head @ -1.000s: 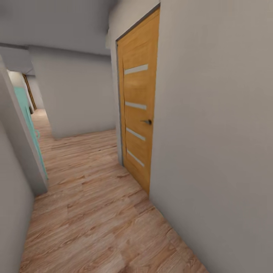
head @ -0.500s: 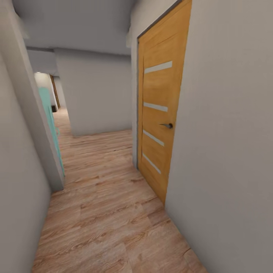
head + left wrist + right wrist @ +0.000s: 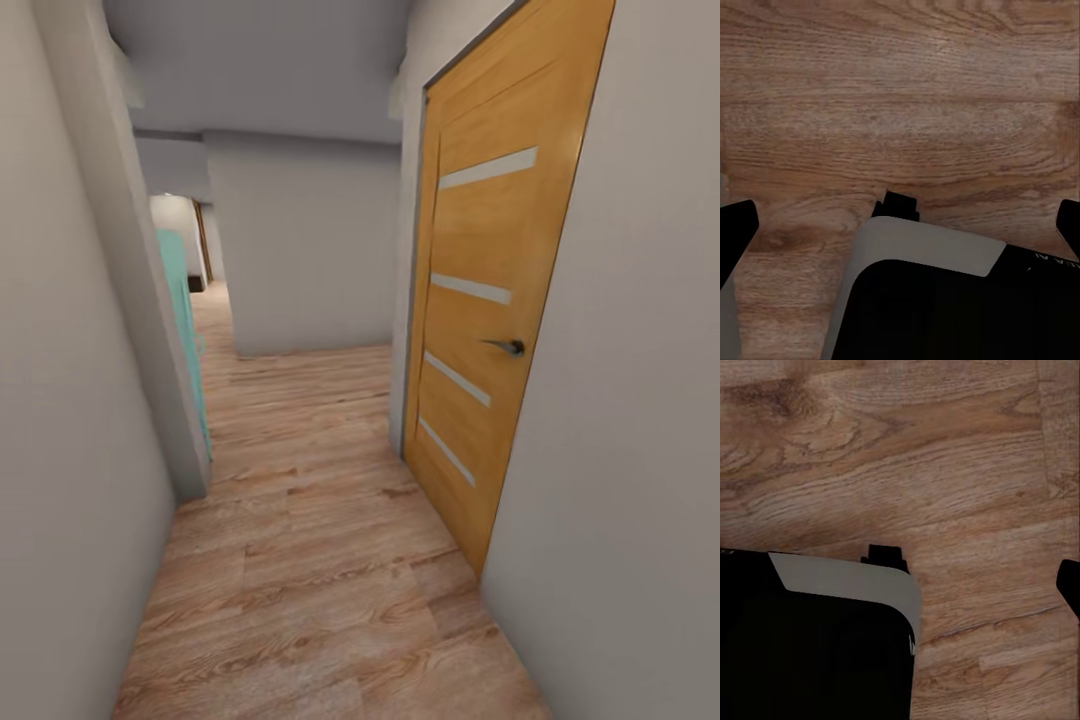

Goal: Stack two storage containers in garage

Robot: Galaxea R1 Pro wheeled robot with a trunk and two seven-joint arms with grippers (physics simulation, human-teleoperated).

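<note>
A corridor is seen from the head view, and nearest the camera a plank floor (image 3: 310, 560) of light wood, grained and knotted, is spread across the bottom of the frame. At lower left and right it is hemmed in by two plain, matte grey-white walls (image 3: 640, 420). On the right, one wooden door (image 3: 490, 330) in honey orange is shown, tall and rectangular, with four pale slanted strips set in it and one dark lever handle (image 3: 508, 346). Further back at left, the edge of one mint-green panel (image 3: 185, 330) is glimpsed behind a wall corner. Beyond, at centre, a blank white wall block (image 3: 305, 250) is met, with the passage running on at upper left.

From the wrist views the same grained wood is seen close, darker, over the robot's black and pale-grey rounded base (image 3: 930, 292). In the left wrist view two dark fingertips (image 3: 735, 229) are caught at opposite edges, so the left claw is spread wide. In the right wrist view one dark tip (image 3: 1071, 585) is caught at the edge; that claw's state cannot be told.

The containers are not in sight here.
</note>
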